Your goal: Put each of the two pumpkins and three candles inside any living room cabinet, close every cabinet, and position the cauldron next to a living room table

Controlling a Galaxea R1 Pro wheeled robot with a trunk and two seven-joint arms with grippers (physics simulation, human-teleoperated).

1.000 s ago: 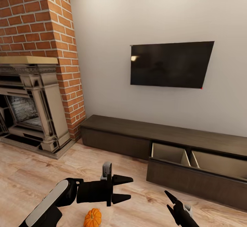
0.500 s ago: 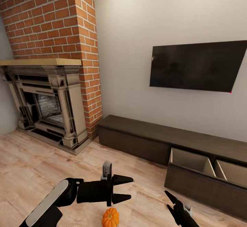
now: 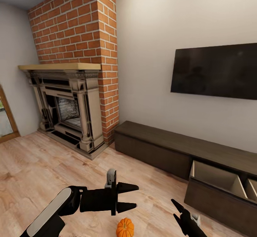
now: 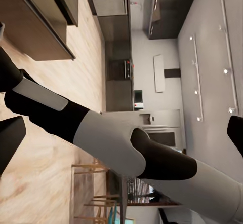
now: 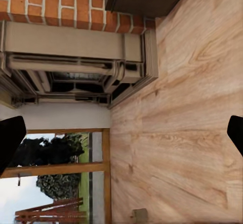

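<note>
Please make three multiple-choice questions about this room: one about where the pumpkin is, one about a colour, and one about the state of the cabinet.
1. Where is the pumpkin?
A. on the floor between the two grippers
B. inside the cabinet
C. on the mantel

2. What colour is the chimney?
A. grey stone
B. red-orange brick
C. white plaster

3. In what state is the cabinet?
A. all fronts closed
B. one front pulled out, pale inside showing
C. lying on its side

Answers:
1 A: the pumpkin sits on the wooden floor, between the left gripper and the right gripper.
2 B: the chimney shows red-orange bricks.
3 B: the cabinet has a front drawn out at its right end, beige compartments visible.
</note>
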